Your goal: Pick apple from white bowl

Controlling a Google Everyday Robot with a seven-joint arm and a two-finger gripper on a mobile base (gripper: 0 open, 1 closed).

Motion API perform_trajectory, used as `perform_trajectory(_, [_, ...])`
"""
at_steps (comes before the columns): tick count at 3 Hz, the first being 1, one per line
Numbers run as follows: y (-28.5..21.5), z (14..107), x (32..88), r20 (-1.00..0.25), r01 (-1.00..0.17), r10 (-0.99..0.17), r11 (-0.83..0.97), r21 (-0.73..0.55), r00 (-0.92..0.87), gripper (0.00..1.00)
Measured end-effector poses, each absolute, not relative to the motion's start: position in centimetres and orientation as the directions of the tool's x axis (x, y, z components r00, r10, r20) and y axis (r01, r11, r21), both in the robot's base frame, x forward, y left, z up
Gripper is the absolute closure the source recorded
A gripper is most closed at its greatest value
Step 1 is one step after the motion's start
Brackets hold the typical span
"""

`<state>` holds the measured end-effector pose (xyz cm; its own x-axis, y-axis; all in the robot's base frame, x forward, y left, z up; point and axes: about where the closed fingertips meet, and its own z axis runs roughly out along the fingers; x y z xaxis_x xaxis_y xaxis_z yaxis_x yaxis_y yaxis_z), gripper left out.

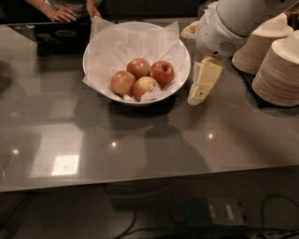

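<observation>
The white bowl [183,77], lined with crinkled white paper, stands at the back middle of the grey table. It holds four apples. The apple [161,72], the darkest red one with a small yellowish patch near its stem, lies at the right of the group. A paler apple [138,66] lies behind it, another [123,82] lies at the left, and a yellower one [145,87] lies in front. My gripper [197,97] hangs from the white arm just right of the bowl's rim. It points down at the table and holds nothing that I can see.
Two tall stacks of paper plates [280,72] stand at the right, close behind my arm. A person's hands [63,14] rest on a dark device at the back left. The table's front edge [140,179] runs across the lower part of the view.
</observation>
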<state>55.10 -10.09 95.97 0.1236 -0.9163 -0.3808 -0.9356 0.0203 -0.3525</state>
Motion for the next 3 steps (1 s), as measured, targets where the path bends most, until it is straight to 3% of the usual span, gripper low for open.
perform_trajectory(2, [-7.1,95.4,59.0,-0.368,-0.899,-0.9,-0.054,-0.435,0.232,0.02])
perform_trajectory(3, [-6.4,95.1,60.3,-0.359,-0.881,-0.892,-0.081,-0.466,0.273,0.12])
